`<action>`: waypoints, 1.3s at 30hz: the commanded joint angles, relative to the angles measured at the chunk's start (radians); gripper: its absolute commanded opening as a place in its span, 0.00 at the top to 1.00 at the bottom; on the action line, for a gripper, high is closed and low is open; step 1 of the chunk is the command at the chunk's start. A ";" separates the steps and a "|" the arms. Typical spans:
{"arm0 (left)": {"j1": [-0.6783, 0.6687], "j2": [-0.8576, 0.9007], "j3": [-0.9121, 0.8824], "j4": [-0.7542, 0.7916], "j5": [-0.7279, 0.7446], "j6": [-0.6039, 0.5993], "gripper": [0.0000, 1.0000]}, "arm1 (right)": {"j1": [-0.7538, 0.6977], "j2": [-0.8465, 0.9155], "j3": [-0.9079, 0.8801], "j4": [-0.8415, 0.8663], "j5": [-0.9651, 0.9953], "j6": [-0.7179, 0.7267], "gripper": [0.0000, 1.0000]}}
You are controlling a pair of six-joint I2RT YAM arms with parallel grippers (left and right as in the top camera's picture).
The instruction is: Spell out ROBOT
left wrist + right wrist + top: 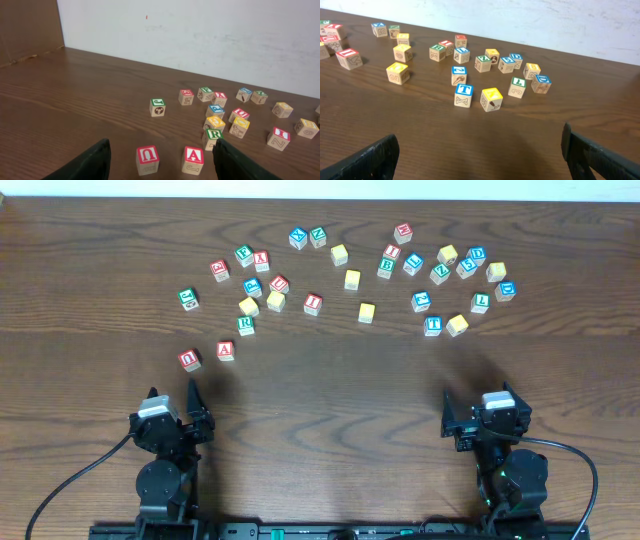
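Observation:
Several wooden letter blocks lie scattered over the far half of the table. A green R block sits left of centre. A blue T block sits at the right, and a green B block lies farther back. I cannot make out any O block. My left gripper is open and empty, just short of a red U block and a red A block. My right gripper is open and empty over bare wood, well short of the T block.
A yellow block lies next to the T block. A lone yellow block sits mid-table. A white wall runs behind the table's far edge. Bare wood lies between the blocks and both arms.

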 commanded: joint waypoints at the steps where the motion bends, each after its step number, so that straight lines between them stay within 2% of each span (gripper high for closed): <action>1: 0.004 -0.002 -0.021 -0.035 -0.006 0.013 0.36 | -0.004 -0.004 -0.001 -0.004 -0.006 -0.011 0.01; 11: 0.004 -0.002 -0.021 -0.018 -0.002 0.013 0.36 | -0.004 -0.004 -0.001 -0.004 -0.006 -0.011 0.01; 17: 0.004 -0.002 -0.016 -0.016 0.078 -0.026 0.36 | -0.004 -0.004 -0.001 -0.004 -0.006 -0.011 0.01; 22: 0.004 0.002 0.052 -0.023 0.182 -0.036 0.36 | -0.004 -0.003 -0.001 -0.004 -0.006 -0.011 0.01; 25: 0.005 0.047 0.142 -0.069 0.185 -0.035 0.36 | -0.004 -0.003 -0.001 -0.004 -0.006 -0.011 0.01; 30: 0.004 0.274 0.362 -0.176 0.187 -0.014 0.36 | -0.004 -0.003 -0.001 -0.004 -0.006 -0.011 0.01; 39: 0.004 0.864 0.904 -0.456 0.243 -0.005 0.36 | -0.004 -0.003 -0.001 -0.004 -0.006 -0.011 0.01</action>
